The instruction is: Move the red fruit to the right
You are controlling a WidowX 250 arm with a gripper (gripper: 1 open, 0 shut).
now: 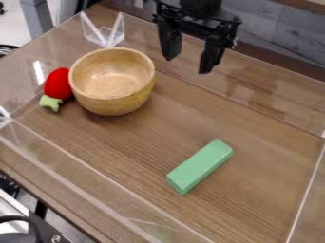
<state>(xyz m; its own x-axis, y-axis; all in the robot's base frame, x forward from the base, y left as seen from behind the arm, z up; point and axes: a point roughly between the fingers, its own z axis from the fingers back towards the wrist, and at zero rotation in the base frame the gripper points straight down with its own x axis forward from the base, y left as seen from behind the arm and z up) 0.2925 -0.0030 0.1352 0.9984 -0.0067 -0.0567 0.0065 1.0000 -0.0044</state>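
The red fruit (56,83) lies on the wooden table at the left, touching the left side of the wooden bowl (112,80); its light-green cap (49,103) points toward the front. My gripper (188,58) hangs at the back, above and to the right of the bowl, well away from the fruit. Its two black fingers (169,43) point down and stand apart, open, with nothing between them.
A green rectangular block (200,166) lies at the front right of the table. Clear plastic walls (76,185) fence the table surface on all sides. A transparent folded piece (102,30) stands behind the bowl.
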